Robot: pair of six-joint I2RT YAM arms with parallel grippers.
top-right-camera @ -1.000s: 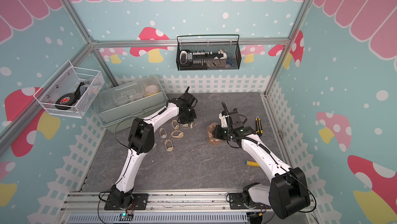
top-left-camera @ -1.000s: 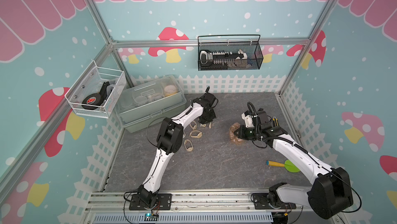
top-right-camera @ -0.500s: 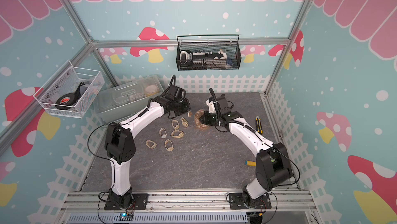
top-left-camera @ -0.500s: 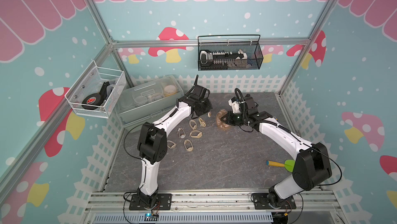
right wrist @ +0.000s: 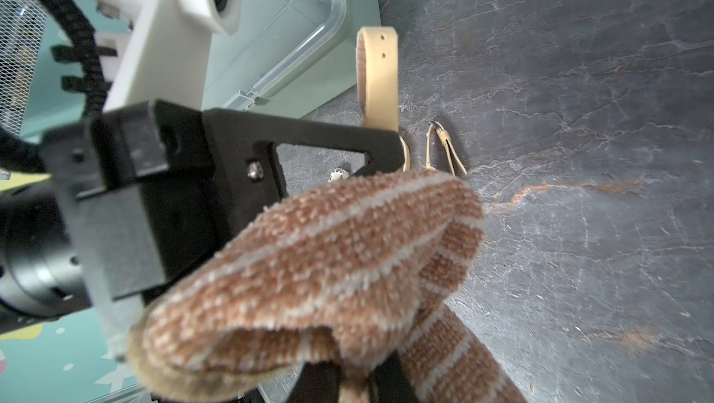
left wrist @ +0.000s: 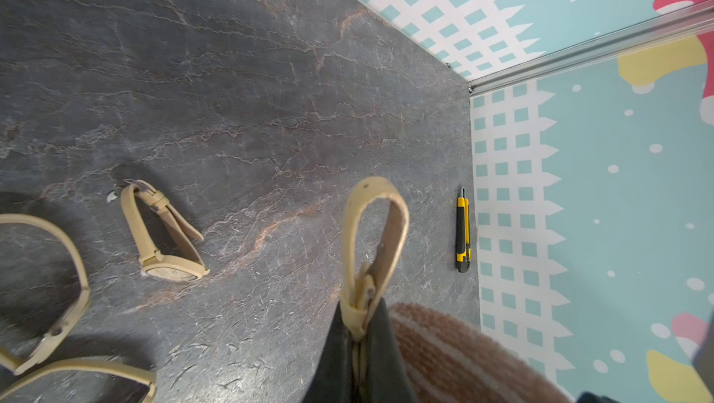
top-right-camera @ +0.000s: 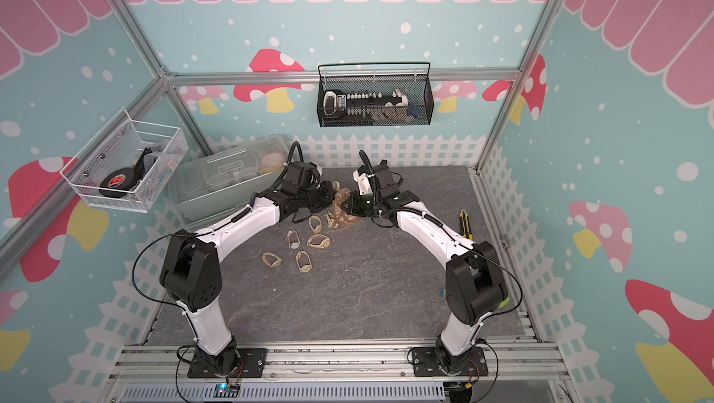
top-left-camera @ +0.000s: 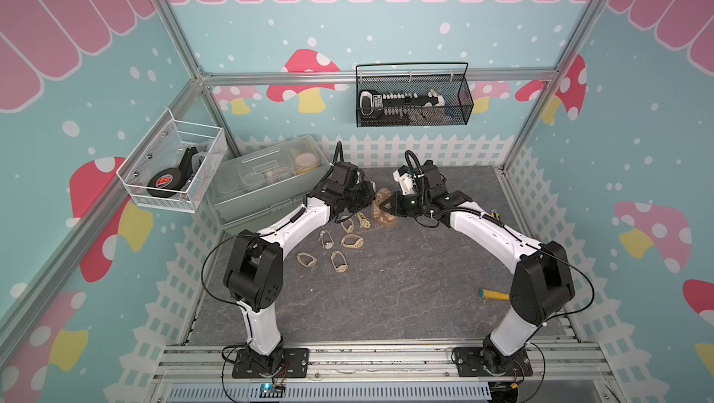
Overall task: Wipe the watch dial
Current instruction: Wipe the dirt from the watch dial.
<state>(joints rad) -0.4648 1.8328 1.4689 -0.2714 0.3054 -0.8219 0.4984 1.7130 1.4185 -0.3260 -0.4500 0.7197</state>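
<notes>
My left hand [left wrist: 359,343] is pressed together on the beige strap wristwatch [left wrist: 373,227], pinching it where the strap ends overlap. The strap loop sticks out past the fingertips (dial is hidden behind my fingers, can't tell which way it faces). My right hand [right wrist: 355,378] is clamped on the brown-and-cream striped terry cloth [right wrist: 328,266], which bulges forward and touches my left hand's black finger right beside the watch. In both top views the two hands meet tip to tip over the back of the dark slate-look surface [top-left-camera: 386,285], with the cloth between them. Several loose beige watches [top-right-camera: 318,242] lie on the surface just in front of my left hand. A yellow-and-black utility knife [left wrist: 463,229] lies by the fence wall, well apart. A clear lidded plastic box [top-left-camera: 266,184] sits at the back left.
</notes>
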